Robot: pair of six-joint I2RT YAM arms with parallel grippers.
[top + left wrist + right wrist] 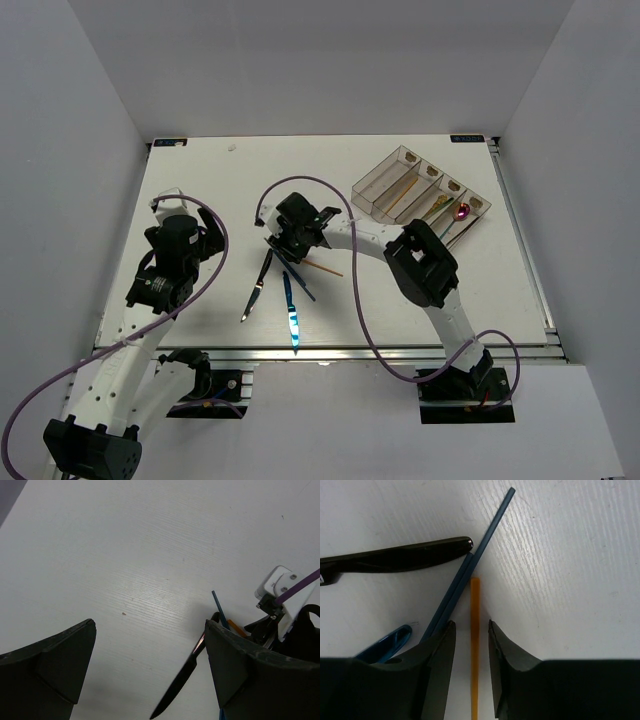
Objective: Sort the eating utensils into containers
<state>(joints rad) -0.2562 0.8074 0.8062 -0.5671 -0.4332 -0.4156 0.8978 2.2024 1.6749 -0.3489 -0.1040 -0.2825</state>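
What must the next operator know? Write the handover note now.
Left tool: open, empty, over bare table.
Right tool: open, astride the orange chopstick, a gap on each side, not gripping.
Tray: far right of the table; holds gold pieces and a purple spoon.
To sort, all on the table: black knife, blue knife, blue chopsticks, orange chopstick.
Next, probably: close, lift, carry to the tray.

I work on a white table (200,190) with fine lines like wood. Plain pale walls (60,120) stand on three sides, and a metal rail (330,353) runs along the near edge. The light comes from above, I think.
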